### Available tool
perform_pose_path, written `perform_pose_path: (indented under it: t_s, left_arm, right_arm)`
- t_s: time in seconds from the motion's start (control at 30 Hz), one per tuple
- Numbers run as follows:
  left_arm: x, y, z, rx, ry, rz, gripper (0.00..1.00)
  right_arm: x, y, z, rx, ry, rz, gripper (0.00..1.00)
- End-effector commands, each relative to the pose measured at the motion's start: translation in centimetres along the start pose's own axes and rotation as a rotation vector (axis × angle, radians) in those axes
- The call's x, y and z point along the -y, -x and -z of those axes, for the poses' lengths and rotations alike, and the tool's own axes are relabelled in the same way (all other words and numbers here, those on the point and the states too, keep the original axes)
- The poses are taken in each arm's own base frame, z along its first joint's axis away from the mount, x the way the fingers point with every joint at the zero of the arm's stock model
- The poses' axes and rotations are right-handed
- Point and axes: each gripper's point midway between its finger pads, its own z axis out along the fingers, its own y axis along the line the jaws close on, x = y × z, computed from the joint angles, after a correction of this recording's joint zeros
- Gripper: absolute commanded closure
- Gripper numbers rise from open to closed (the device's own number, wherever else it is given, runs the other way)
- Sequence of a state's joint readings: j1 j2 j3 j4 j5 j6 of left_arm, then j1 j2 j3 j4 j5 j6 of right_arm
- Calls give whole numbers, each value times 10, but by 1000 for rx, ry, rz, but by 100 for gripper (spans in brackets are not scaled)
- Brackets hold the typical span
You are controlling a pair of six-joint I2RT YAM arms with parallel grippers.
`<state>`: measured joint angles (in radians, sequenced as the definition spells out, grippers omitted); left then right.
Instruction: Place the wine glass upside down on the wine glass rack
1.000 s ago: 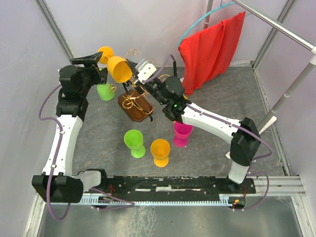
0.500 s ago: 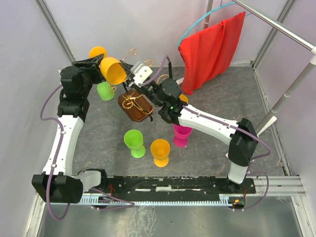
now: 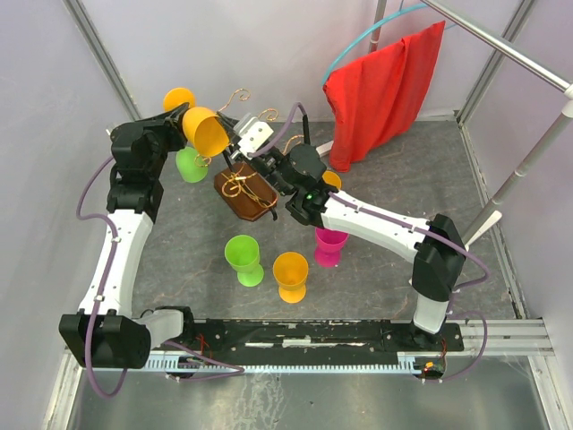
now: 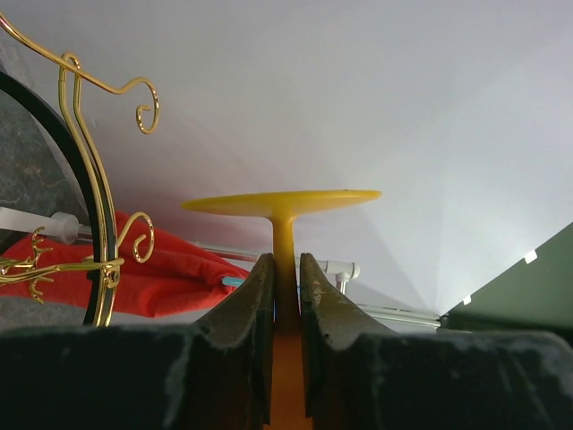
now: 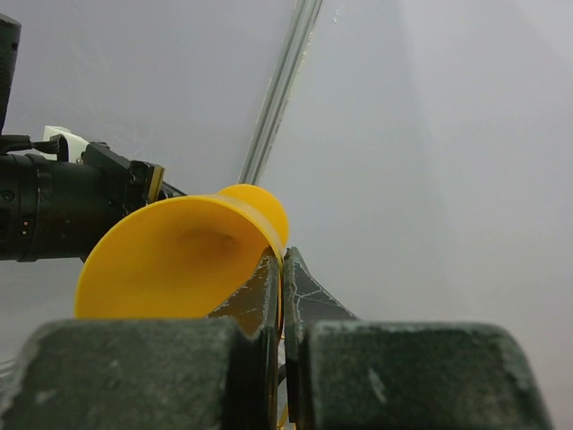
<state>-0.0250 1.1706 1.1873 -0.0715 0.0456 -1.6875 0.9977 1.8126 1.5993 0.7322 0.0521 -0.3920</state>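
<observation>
Two holds fix the glass [image 3: 208, 130]: left pincer [image 4: 286, 270] clamped on its stem, right pincer [image 5: 281, 265] nipping its rim, mouth tilted lower-right toward the rack [image 3: 243, 190].

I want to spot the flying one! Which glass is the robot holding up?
The orange glass tipped sideways near the rack. Left jaws pinch its stem, right jaws its rim; no other glass is held.

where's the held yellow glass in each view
top: yellow glass upper left, tipped by the rack
left wrist: centre, stem between the fingers, foot up
right wrist: lower left, bowl opening toward camera
shared landmark: red cloth, top and left wrist only
</observation>
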Motion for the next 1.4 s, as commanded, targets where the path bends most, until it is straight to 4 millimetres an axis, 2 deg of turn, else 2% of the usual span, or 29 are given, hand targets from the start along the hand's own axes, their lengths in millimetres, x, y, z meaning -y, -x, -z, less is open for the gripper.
perform_pose_path:
  t_s: [0.0,0.07,0.13,0.23,0.4,0.6,0.73,0.93,1.07,1.13,1.37]
  left_arm:
    - [14,-19,8,-84,-60,2,91]
    - [15,-18,8,-82,-64,2,96]
    - [17,-18,8,-83,-71,1,97]
    - [21,-18,8,-82,-84,1,97]
    - [38,-18,6,-72,-128,-36,97]
    - [48,-13,-9,-96,-168,-62,97]
    - [48,5,-22,-102,-203,-126,97]
    - [60,29,-10,-68,-348,-395,97]
    - [66,29,5,-90,-447,-603,97]
    - [62,25,12,-105,-469,-726,97]
    - [23,23,32,-101,-458,-1082,97]
  right_arm:
    - [-8,26,-2,77,15,-25,99]
    - [-7,25,-1,70,11,-22,99]
    - [-6,25,1,65,9,-19,99]
    - [-3,26,5,58,2,-10,85]
    - [4,27,18,27,-6,25,68]
    - [13,21,48,-57,-13,66,50]
    - [23,20,72,-121,-29,79,40]
    - [47,19,101,-233,-92,118,34]
    - [57,17,115,-287,-114,158,33]
    - [61,14,120,-307,-130,172,32]
    - [63,7,133,-354,-131,190,32]
